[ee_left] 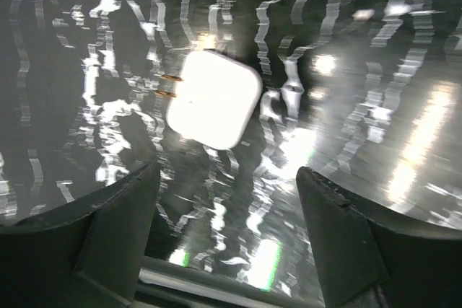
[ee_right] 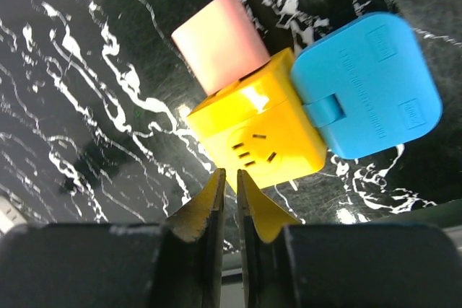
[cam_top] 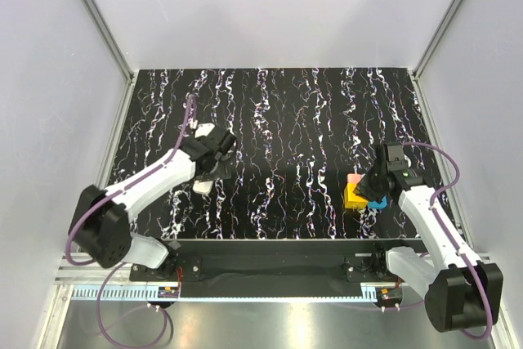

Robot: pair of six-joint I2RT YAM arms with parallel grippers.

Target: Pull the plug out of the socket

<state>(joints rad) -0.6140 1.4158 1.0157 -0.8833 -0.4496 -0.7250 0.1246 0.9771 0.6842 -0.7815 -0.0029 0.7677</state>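
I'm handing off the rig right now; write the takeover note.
Left gripper: open, above the white plug, which lies loose on the table, prongs bare.
Right gripper: jaws almost closed, tips at the yellow socket cube, gripping nothing.
Pink plug and blue plug sit against the cube.
Done: white plug off.
Left: probably only retracting the arms.

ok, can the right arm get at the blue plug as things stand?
Probably yes. The blue plug sits exposed on the side of the yellow socket cube, just beyond the right claw, with nothing covering it. The jaws are nearly closed, so they'd have to open first.
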